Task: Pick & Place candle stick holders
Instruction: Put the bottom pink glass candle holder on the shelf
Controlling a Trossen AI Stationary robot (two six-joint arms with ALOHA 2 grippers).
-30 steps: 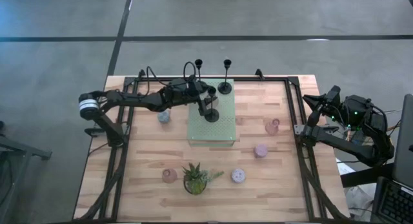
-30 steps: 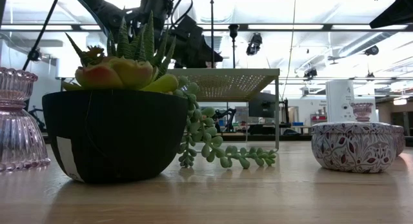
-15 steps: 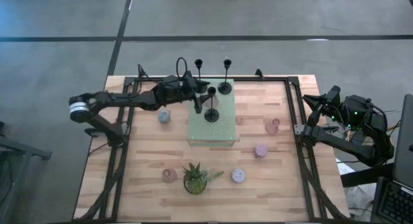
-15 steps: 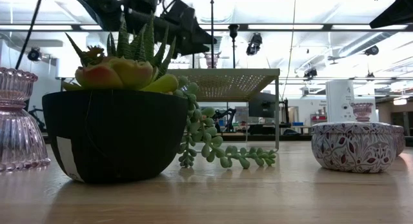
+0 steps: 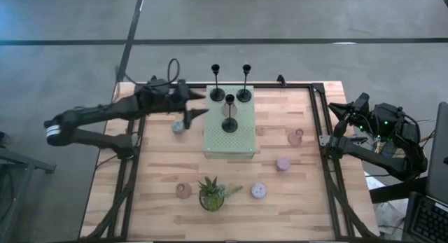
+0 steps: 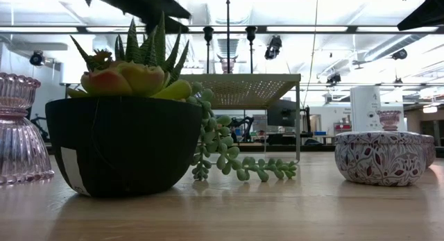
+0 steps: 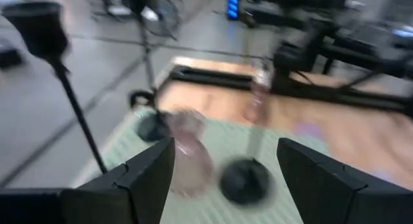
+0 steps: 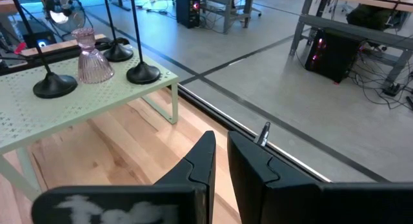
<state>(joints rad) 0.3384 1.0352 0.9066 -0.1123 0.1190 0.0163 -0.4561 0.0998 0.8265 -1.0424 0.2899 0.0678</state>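
Three tall black candle stick holders stand by their disc bases on the pale green perforated shelf (image 5: 241,141): two at its far edge (image 5: 215,94) (image 5: 244,94) and one nearer (image 5: 229,124). A pink glass holder (image 8: 91,58) stands among them. Squat pastel cups sit on the table: bluish (image 5: 178,126), pink (image 5: 295,136), lilac (image 5: 283,162), patterned (image 5: 258,190), pink (image 5: 183,190). My left gripper (image 5: 197,104) is open and empty, left of the shelf; its fingers (image 7: 145,179) frame the holders. My right gripper (image 8: 219,156) is shut and empty at the table's right edge.
A green potted plant (image 5: 212,192) stands near the table's front edge, between the pink cup and the patterned cup. A black frame (image 5: 318,110) runs along the table's edges. Bare wood lies in front of the shelf and to its right.
My left gripper has drawn back from the nearer black holder on the shelf, toward the table's left edge and slightly toward the far edge. That holder stays standing upright on the shelf.
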